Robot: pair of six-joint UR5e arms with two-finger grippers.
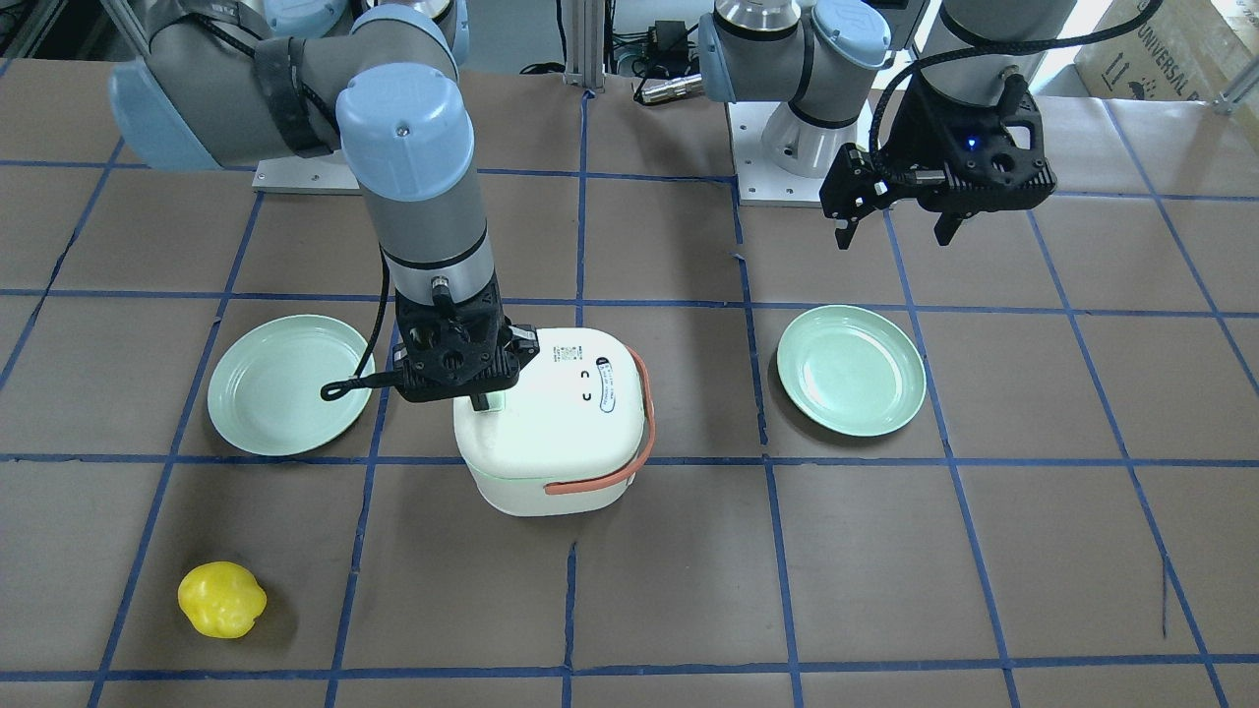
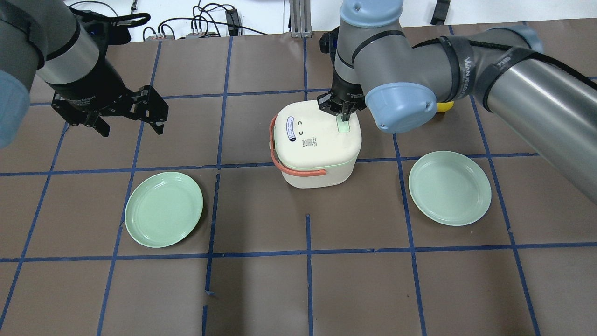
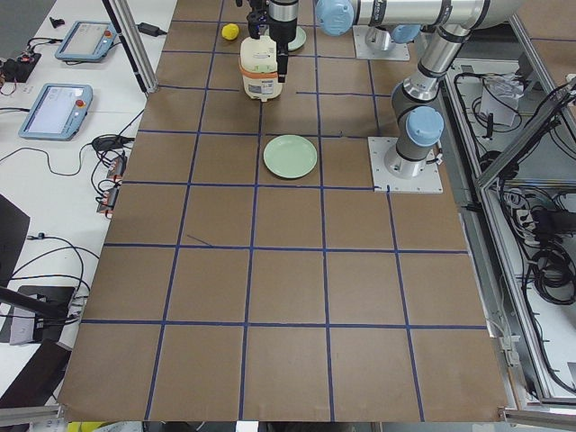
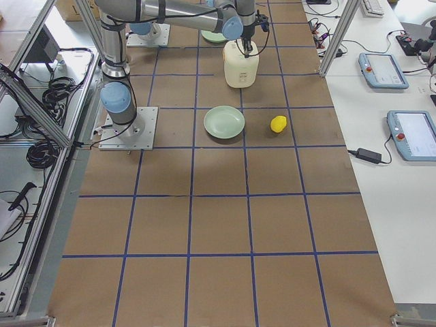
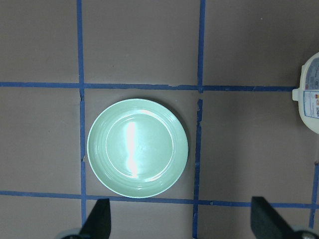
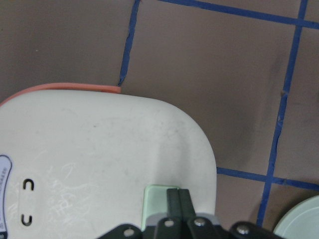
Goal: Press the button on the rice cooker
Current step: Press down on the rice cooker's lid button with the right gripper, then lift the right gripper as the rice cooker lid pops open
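Observation:
The white rice cooker with a pale green rim and an orange-red strap handle stands closed mid-table; it also shows in the front view. A pale green button sits at one edge of its lid. My right gripper points straight down with its fingers together, and their tips rest on the button. In the right wrist view the shut fingertips touch the button. My left gripper is open and empty, and hovers above the table far to the cooker's left.
Two pale green plates lie on the table, one on each side of the cooker. A yellow pepper-like object lies beyond the right arm. The left wrist view looks down on one plate.

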